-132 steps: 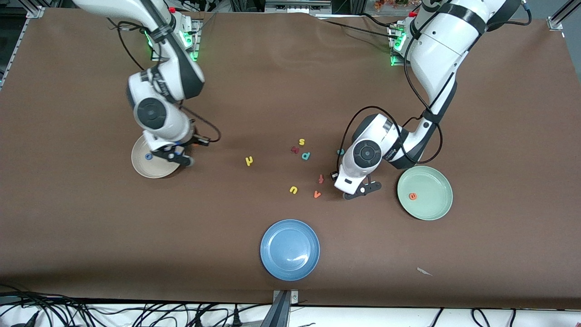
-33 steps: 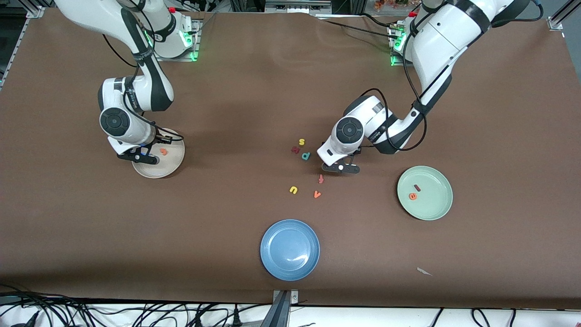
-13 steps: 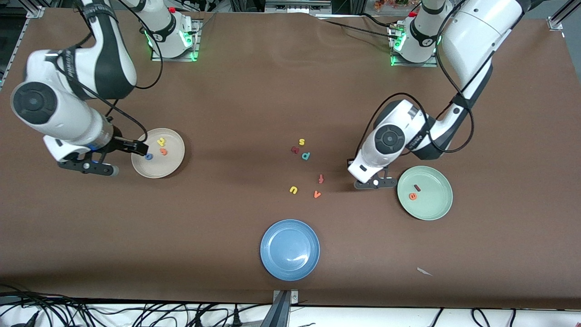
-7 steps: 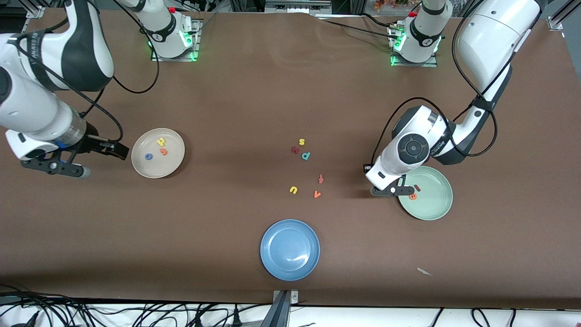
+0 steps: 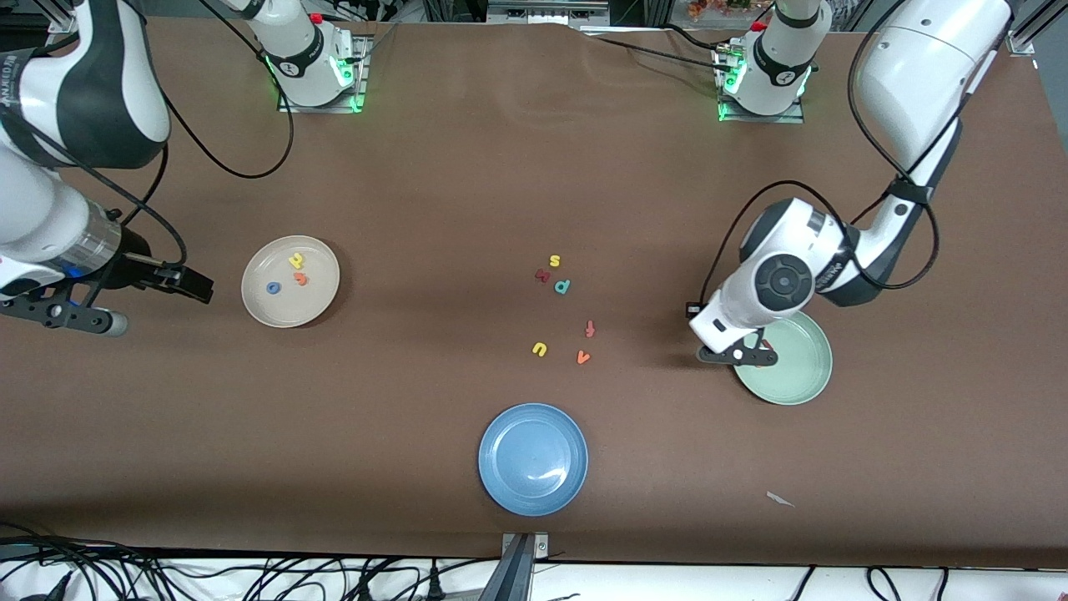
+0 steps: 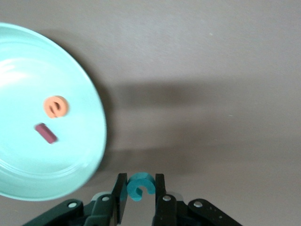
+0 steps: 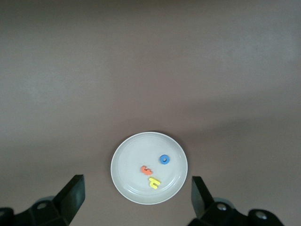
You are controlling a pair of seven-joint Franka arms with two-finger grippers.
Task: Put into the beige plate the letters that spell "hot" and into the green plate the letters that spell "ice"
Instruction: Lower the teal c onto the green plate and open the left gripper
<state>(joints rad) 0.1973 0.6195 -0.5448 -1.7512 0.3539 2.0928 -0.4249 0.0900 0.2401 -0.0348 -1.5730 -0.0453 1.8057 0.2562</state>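
left pincer gripping small teal foam letter c, hovering at round pale-green plate rim | right pincer gaping wide, waiting | risking c dropping short onto surface if releasing now

High front camera facing the arms, wrist cameras looking down over plates

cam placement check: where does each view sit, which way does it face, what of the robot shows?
Front: high across the table, facing both bases; both arms show, three plates, loose letters.
Left wrist: on the left arm, looking down past the left tool shut on the teal c, by the green plate rim.
Right wrist: high, looking down between open right tool fingers at the beige plate.
Shared: front also shows the green plate and beige plate.
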